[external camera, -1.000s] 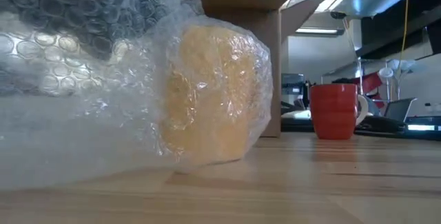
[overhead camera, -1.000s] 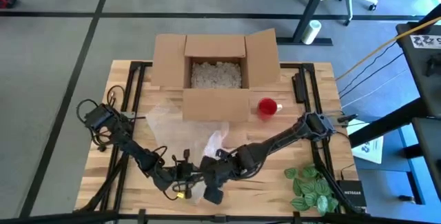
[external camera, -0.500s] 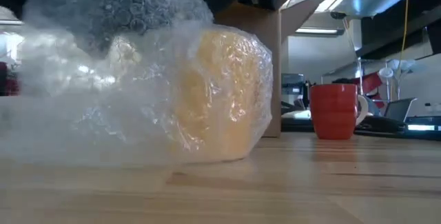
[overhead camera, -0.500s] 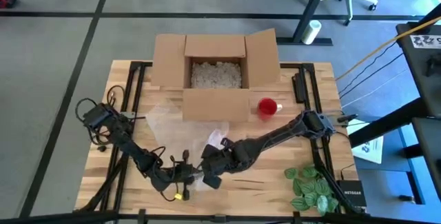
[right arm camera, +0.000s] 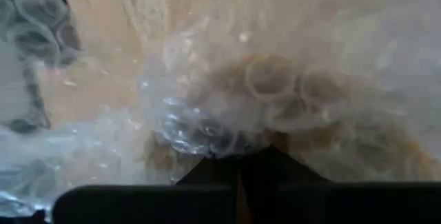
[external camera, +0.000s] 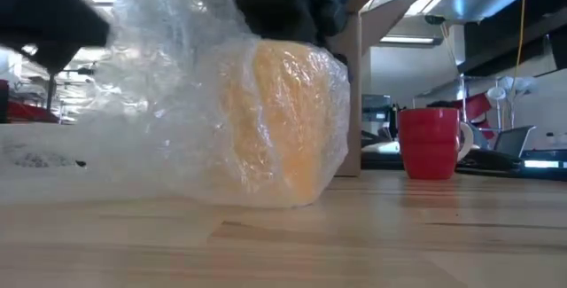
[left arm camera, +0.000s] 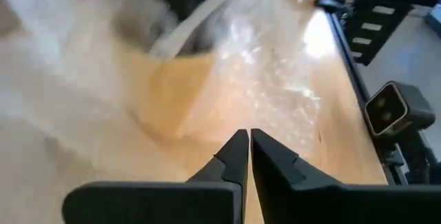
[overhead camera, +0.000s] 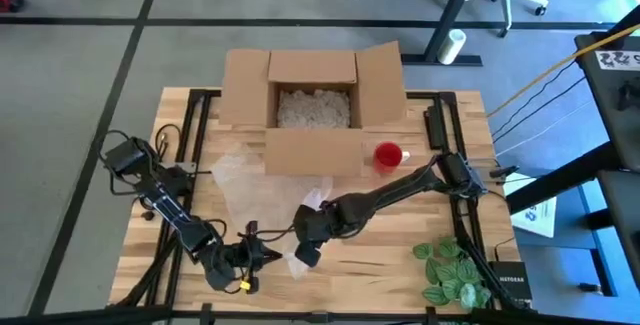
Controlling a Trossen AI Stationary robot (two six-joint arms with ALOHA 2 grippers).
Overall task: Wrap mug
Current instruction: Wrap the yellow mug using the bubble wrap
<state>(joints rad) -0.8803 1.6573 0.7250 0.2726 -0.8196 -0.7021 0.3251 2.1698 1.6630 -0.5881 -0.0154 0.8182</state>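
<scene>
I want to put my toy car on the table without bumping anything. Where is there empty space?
The bare wood right of the red mug and above the green leafy plant looks free. The front middle is crowded: the left gripper and right gripper work the clear bubble wrap around the yellow mug. The open cardboard box fills the back.

Two dark jointed arms with looping black cables, left gripper [left arm camera: 242, 156] with tapered black fingers.

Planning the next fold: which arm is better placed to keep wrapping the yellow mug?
Probably right: the right gripper sits on the bubble wrap over the yellow mug; the left gripper, shut, stands clear of it.
</scene>
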